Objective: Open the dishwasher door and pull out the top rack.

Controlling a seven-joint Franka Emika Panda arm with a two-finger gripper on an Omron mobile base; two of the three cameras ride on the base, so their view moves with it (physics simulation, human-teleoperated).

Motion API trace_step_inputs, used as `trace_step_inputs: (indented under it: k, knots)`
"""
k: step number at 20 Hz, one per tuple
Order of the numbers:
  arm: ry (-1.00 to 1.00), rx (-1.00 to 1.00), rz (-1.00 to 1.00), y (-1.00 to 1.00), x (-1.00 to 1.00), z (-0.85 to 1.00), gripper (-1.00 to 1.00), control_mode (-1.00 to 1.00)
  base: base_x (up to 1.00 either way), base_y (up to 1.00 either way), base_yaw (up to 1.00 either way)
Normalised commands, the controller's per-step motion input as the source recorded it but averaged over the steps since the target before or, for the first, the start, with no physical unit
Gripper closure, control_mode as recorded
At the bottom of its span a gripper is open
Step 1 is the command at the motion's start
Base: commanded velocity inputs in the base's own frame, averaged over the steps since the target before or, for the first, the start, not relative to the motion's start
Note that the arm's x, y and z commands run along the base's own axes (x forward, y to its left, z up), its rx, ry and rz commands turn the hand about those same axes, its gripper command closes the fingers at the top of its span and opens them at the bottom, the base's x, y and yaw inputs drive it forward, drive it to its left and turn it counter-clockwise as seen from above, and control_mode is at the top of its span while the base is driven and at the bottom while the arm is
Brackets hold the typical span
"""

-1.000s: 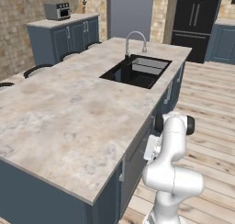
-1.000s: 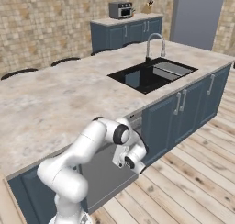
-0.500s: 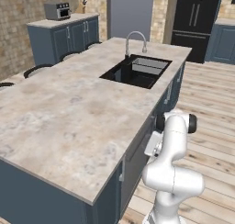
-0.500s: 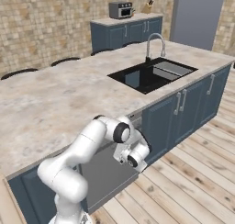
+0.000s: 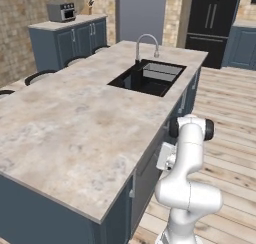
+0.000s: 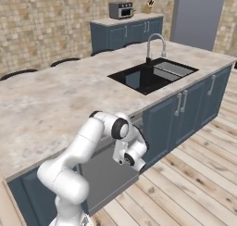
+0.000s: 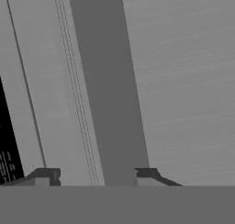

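Observation:
The dishwasher door (image 6: 104,176) is shut, upright and flush with the island's front, with its plain grey outer face showing. My gripper (image 6: 131,161) is at the door's upper right edge, just under the counter lip. From the left base view the hand (image 5: 165,157) sits close against the island's side. In the hand view the gripper (image 7: 96,175) is open, its fingertips (image 7: 46,175) spread on either side of a darker grey band on the door (image 7: 183,81). The dishwasher's black control panel shows at the left; the top rack is hidden.
The island's stone counter (image 6: 55,95) overhangs the door. Narrow blue cabinet doors (image 6: 166,123) with silver handles stand right of the dishwasher, below the black sink (image 6: 150,74) and faucet (image 6: 155,42). Wood floor (image 6: 190,188) lies in front. A black fridge (image 5: 210,23) stands far back.
The arm has shifted slightly and the hand has risen a little. The door is still shut.

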Motion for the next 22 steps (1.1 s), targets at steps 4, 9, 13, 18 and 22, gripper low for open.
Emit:
trace_step_inputs:
  k: [4, 9, 13, 18, 22]
  knots:
    - [0.06, -0.23, 0.00, 0.83, 0.48, -0.70, -1.00, -1.00, 0.00, 0.00, 0.00]
    - [0.01, -0.11, 0.00, 0.52, 0.23, -0.29, -1.00, -1.00, 0.00, 0.00, 0.00]
    - [0.00, 0.00, 0.00, 0.34, 0.08, 0.26, -1.00, -1.00, 0.00, 0.00, 0.00]
    - [0.00, 0.00, 0.00, 0.53, 0.11, 0.01, 1.00, -1.00, 0.00, 0.00, 0.00]
    - [0.10, 0.00, 0.01, 0.03, 0.00, -0.22, 1.00, -1.00, 0.00, 0.00, 0.00]
